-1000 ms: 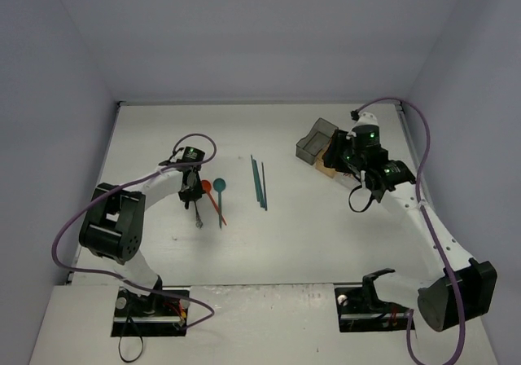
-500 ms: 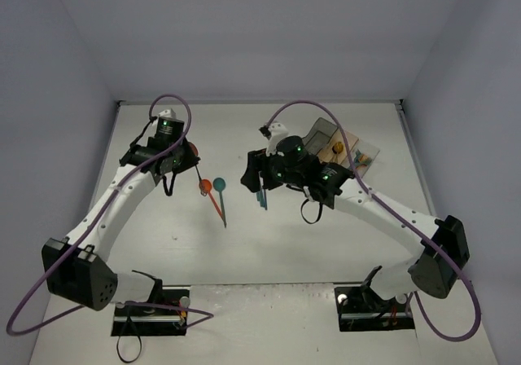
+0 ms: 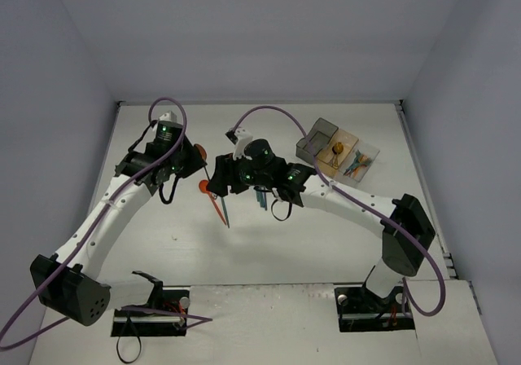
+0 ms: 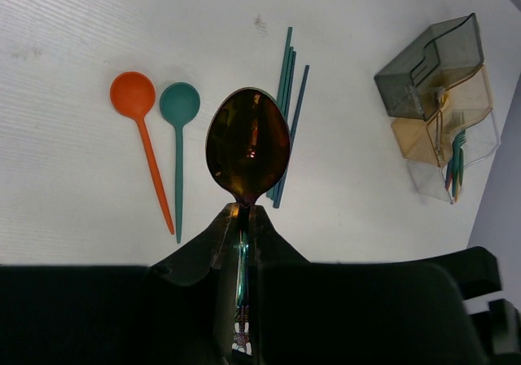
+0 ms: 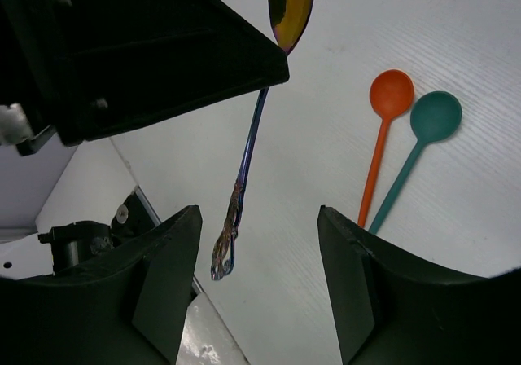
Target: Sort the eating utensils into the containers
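My left gripper [image 4: 242,212] is shut on the handle of an iridescent metal spoon [image 4: 248,145] and holds it above the table; it also shows in the top view [image 3: 195,157]. My right gripper [image 5: 256,218] is open and empty, close beside the left one [image 3: 216,182]. The spoon's ornate handle [image 5: 230,235] hangs in the gap between my right fingers, touching neither. An orange spoon [image 4: 134,96] and a teal spoon [image 4: 179,104] lie side by side on the table. Several teal slim utensils [image 4: 286,88] lie next to them. The grey bin [image 4: 427,68], orange-tan bin [image 4: 444,125] and clear bin [image 4: 480,141] stand in a row.
The bins sit at the back right in the top view [image 3: 319,138], and the clear one [image 3: 370,155] holds several utensils. The right arm stretches across the table's middle. Purple cables loop above both arms. The orange spoon [image 3: 204,187] lies just below the two grippers.
My left gripper has lifted the metal spoon off the table and moved back. My right arm has swung from the bins across to the left, up beside the left gripper.
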`<state>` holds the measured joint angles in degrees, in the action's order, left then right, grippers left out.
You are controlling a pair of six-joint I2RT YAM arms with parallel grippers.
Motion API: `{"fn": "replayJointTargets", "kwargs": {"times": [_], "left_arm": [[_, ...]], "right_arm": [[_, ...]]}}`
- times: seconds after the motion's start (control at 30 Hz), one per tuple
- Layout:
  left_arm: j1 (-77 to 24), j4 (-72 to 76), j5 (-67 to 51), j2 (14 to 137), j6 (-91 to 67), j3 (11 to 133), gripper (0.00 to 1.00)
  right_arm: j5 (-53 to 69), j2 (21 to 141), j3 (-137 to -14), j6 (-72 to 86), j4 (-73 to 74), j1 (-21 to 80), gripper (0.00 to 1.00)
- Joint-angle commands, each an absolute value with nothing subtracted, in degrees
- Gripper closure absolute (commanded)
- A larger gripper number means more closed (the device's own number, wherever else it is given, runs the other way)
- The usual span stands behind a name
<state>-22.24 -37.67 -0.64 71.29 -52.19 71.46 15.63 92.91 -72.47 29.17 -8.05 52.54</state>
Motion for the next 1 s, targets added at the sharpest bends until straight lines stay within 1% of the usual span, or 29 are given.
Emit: {"fn": "replayJointTargets", "kwargs": {"times": [0.0,0.03,0.13,0.17,0.27,0.3,0.33,0.43,0.5,0.57,0.6,0.67,0.7,0.83,0.87,0.97], "left_arm": [[-23.3,-34.6,-0.5,68.7,-54.9,72.1,1.0],[-23.5,-34.4,-0.5,68.6,-55.0,72.0,1.0],[-24.2,-33.7,-0.5,68.5,-55.3,71.9,1.0],[-24.3,-33.6,-0.5,68.4,-55.3,71.9,1.0],[-24.4,-33.2,-0.5,68.6,-55.0,71.7,1.0],[-24.5,-33.0,-0.5,68.6,-54.9,71.4,1.0],[-24.5,-32.9,-0.5,68.6,-54.9,71.3,1.0],[-24.6,-32.3,-0.5,68.7,-54.8,70.3,1.0],[-24.6,-31.6,-0.5,68.7,-54.2,69.7,1.0],[-24.6,-31.0,-0.5,68.9,-52.8,69.6,0.98],[-24.6,-30.9,0.1,68.9,-52.0,69.6,0.9],[-24.6,-30.9,1.6,68.7,-50.7,69.6,0.62],[-24.6,-31.0,1.9,68.5,-49.8,69.6,0.55],[-24.6,-31.2,4.1,67.1,-46.9,69.7,0.37],[-24.5,-31.3,4.8,66.6,-46.0,69.8,0.34],[-24.5,-31.6,6.9,64.4,-41.8,69.5,0.31]], "right_arm": [[17.2,94.1,-76.1,30.9,-14.9,53.5,0.46],[17.1,94.3,-76.1,31.1,-15.0,53.5,0.47],[17.0,95.1,-76.0,31.9,-15.7,53.5,0.59],[16.9,95.1,-76.0,32.1,-15.8,53.5,0.67],[15.2,94.3,-75.0,33.2,-16.1,53.5,0.87],[14.6,93.9,-74.6,33.4,-16.2,53.5,0.92],[14.0,93.6,-74.3,33.5,-16.2,53.5,0.96],[12.3,92.6,-73.1,34.2,-16.3,53.4,1.0],[11.7,92.0,-72.2,34.7,-16.3,53.2,1.0],[10.4,91.2,-71.4,35.3,-16.3,52.6,1.0],[9.9,90.7,-70.8,35.6,-16.2,52.2,1.0],[9.3,90.1,-69.3,37.1,-16.2,51.2,1.0],[9.0,89.5,-68.7,37.7,-16.2,50.1,1.0],[8.4,87.3,-65.7,39.5,-16.2,46.4,1.0],[8.4,86.5,-64.8,40.0,-16.2,45.4,1.0],[8.2,83.7,-62.1,41.5,-16.1,40.4,1.0]]}}
